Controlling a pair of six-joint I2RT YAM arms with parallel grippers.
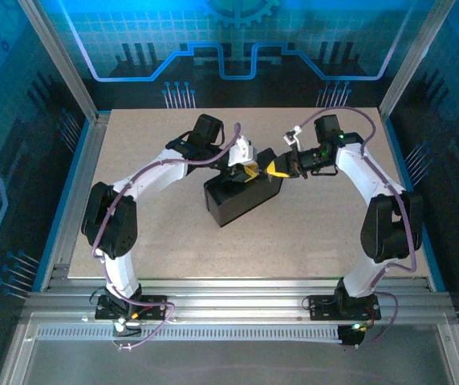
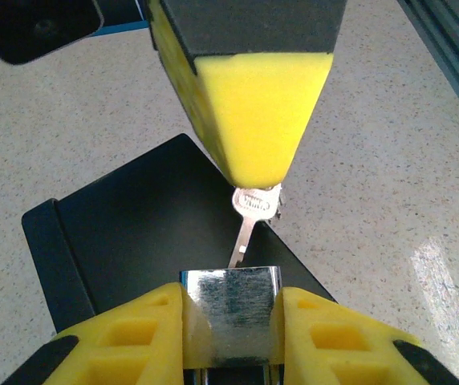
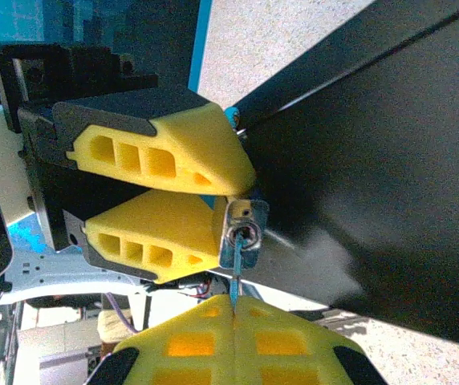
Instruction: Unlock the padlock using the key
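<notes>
The padlock (image 2: 231,309), a small silvery block, is clamped between the yellow pads of my left gripper (image 2: 231,321), which is shut on it. Its keyhole end (image 3: 245,231) faces my right gripper (image 3: 234,311), which is shut on the key (image 2: 250,210), a tiny pale metal piece. The thin blade (image 3: 237,277) runs from the closed right fingertips to the keyhole, and its tip sits in the opening. In the top view the two grippers meet nose to nose, left (image 1: 250,172) and right (image 1: 278,167), just above the table's middle.
A black box (image 1: 241,199) lies on the speckled table (image 1: 165,241) directly under both grippers, its dark flat side (image 2: 149,233) just below the padlock. Metal frame rails (image 1: 77,192) border the table on the left and right.
</notes>
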